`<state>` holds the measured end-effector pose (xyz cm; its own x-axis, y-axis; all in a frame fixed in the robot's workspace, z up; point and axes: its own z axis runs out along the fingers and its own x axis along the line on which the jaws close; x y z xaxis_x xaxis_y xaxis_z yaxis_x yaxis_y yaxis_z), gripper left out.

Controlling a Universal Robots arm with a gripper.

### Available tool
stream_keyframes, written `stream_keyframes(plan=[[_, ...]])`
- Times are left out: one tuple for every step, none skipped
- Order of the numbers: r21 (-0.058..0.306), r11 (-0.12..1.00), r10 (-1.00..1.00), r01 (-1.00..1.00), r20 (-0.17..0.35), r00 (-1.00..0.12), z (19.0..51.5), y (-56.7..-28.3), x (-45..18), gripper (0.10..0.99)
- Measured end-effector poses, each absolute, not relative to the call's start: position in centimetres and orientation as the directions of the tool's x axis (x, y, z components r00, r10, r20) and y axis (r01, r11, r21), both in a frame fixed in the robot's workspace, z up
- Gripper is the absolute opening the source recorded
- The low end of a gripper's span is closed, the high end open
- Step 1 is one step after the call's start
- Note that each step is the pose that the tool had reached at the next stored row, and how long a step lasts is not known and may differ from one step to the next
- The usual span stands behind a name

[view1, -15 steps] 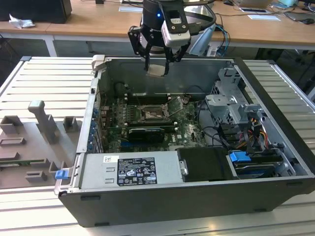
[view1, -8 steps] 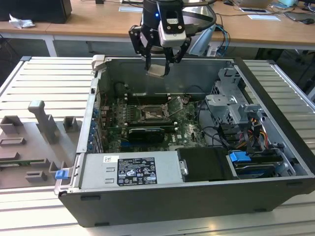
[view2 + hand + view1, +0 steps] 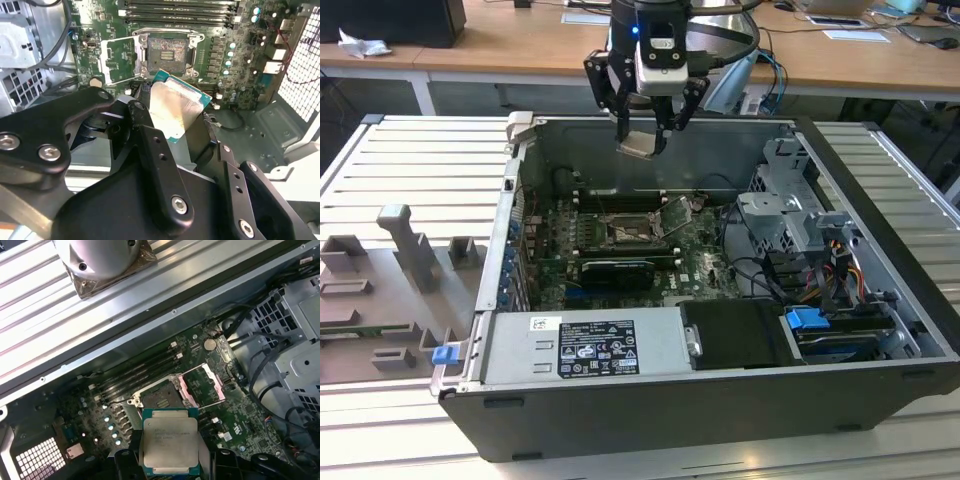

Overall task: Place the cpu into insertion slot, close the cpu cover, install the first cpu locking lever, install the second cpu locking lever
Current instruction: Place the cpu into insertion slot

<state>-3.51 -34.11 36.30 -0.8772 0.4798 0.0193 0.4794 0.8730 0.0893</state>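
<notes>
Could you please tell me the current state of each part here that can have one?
Hand: shut on the chip.
Chip: held in the air, clear of the board, metal top showing.
Socket: uncovered and empty.
Cover: swung open.
Computer case: open, insides exposed.

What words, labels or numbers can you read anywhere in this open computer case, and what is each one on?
White label on the power supply: several lines of print and symbols, too small to read.
Cpu gripped in the hand: faint lines of print on its metal top, too blurred to read.
Motherboard: tiny white markings, unreadable.
Nothing can be quoted reliably.
</notes>
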Motion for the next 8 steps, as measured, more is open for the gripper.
stream_keyframes(plan=[[0.089, 0.869, 0.487, 0.487, 0.019, -0.873, 36.29, -34.11, -3.51, 0.525], [0.089, 0.860, 0.502, 0.502, 0.019, -0.864, 36.28, -34.11, -3.51, 0.525], [0.089, 0.855, 0.512, 0.511, 0.019, -0.859, 36.27, -34.11, -3.51, 0.525], [0.089, 0.850, 0.519, 0.519, 0.019, -0.854, 36.27, -34.11, -3.51, 0.525], [0.089, 0.842, 0.532, 0.532, 0.019, -0.846, 36.26, -34.11, -3.51, 0.525], [0.089, 0.837, 0.540, 0.540, 0.019, -0.841, 36.25, -34.11, -3.51, 0.525], [0.089, 0.832, 0.548, 0.547, 0.019, -0.837, 36.25, -34.11, -3.51, 0.525], [0.089, 0.826, 0.557, 0.557, 0.019, -0.830, 36.24, -34.11, -3.51, 0.525]])
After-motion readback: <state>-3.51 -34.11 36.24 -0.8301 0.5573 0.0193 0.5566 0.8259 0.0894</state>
